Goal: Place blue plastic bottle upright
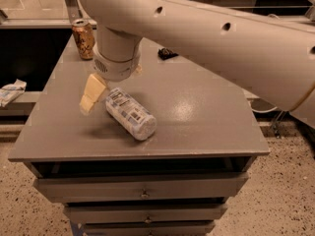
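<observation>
Lying on its side on the cabinet top (pixel 206 117), the blue plastic bottle (pixel 131 113) sits just right of the gripper (pixel 91 95), which hangs beside its far end. The gripper stands fully open.

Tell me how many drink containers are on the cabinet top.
2. The blue plastic bottle lies on its side near the front, beside the gripper; the bronze can stands upright at the back left corner. The arm may hide others.
</observation>
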Action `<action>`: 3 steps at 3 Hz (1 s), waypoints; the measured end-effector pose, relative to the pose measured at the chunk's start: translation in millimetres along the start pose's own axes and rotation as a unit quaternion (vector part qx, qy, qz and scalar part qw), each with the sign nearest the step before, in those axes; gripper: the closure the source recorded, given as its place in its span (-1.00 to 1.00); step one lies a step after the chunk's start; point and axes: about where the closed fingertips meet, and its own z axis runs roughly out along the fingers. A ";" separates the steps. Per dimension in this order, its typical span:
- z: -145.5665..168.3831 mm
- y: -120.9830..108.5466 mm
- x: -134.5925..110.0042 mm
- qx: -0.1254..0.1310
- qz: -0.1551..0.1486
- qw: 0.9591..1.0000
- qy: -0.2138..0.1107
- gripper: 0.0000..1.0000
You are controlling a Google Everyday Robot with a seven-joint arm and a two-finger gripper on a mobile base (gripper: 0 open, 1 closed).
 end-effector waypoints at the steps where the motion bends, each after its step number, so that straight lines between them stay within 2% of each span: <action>1: 17.1 -5.6 5.9 0.005 0.020 1.000 0.007 -0.96; 2: 25.3 -9.2 11.8 0.007 0.030 0.999 0.013 -0.84; 3: 28.5 -10.1 17.5 0.011 0.036 0.999 0.015 -0.50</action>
